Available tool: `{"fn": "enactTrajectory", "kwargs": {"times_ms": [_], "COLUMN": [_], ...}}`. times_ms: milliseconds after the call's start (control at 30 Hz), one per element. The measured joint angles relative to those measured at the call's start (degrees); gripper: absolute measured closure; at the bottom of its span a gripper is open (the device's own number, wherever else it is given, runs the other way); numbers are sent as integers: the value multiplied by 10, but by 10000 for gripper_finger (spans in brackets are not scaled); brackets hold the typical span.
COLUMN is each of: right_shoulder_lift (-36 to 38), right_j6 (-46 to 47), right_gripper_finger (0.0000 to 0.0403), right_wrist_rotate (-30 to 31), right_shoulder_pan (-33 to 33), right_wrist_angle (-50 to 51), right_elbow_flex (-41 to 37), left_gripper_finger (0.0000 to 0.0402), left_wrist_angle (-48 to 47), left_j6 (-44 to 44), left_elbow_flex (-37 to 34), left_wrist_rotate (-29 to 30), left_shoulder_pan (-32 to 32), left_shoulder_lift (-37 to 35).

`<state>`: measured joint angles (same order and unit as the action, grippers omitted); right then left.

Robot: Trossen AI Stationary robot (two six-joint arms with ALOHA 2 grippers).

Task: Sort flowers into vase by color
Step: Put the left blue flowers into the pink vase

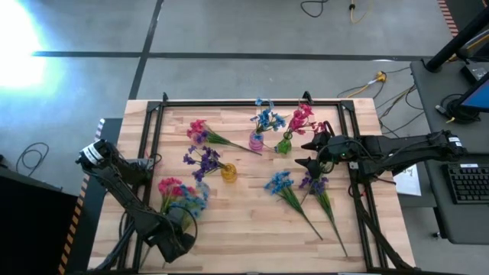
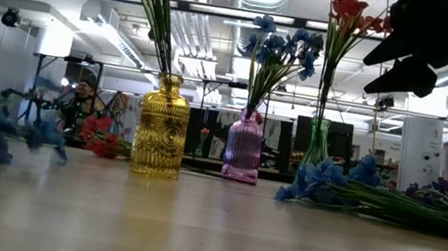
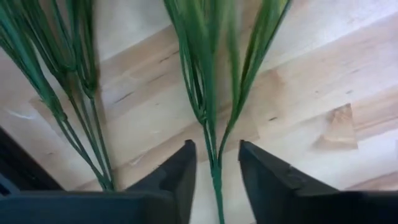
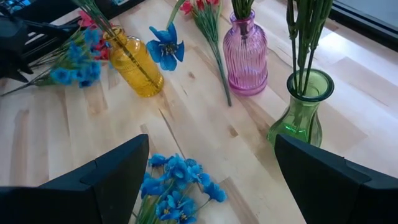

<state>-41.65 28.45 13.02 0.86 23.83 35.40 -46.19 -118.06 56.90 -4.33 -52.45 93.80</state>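
Note:
My left gripper (image 1: 180,229) points down near the table's near left corner, open. A green stem (image 3: 214,168) runs between its fingers with bare wood showing on both sides. That stem belongs to the pink and blue flowers (image 1: 180,195) lying beside it; a second sprig's stems (image 3: 74,93) lie alongside. My right gripper (image 1: 308,153) hovers open beside the green vase (image 1: 283,145), which has red-pink blooms. The yellow vase (image 1: 228,172) has purple blooms and the pink-purple vase (image 1: 257,141) blue ones. A blue sprig (image 1: 280,183), a purple sprig (image 1: 315,183) and a pink sprig (image 1: 200,131) lie on the table.
A black frame rail (image 1: 157,122) runs along the table's left, far and right sides. The three vases stand in a row across the middle. Bare wood (image 1: 244,221) lies between the left flowers and the blue sprig.

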Motion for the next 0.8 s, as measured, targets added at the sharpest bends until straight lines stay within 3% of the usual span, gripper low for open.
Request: {"fn": "enactTrajectory", "kwargs": {"times_ms": [133, 300, 800], "right_shoulder_lift": [0, 0, 0], "right_j6": [0, -1, -1], "right_gripper_finger": [62, 62, 62], "right_wrist_rotate": [0, 0, 0], "right_shoulder_pan": [0, 0, 0], "right_wrist_angle": [0, 0, 0], "right_elbow_flex": [0, 0, 0], "left_gripper_finger": [229, 191, 198], "left_wrist_angle": [4, -11, -3], "left_j6": [1, -2, 23], "left_elbow_flex": [0, 0, -1], "left_wrist_rotate": [5, 57, 52], "left_shoulder_pan": [0, 10, 35], "left_shoulder_lift": [0, 0, 57]}}
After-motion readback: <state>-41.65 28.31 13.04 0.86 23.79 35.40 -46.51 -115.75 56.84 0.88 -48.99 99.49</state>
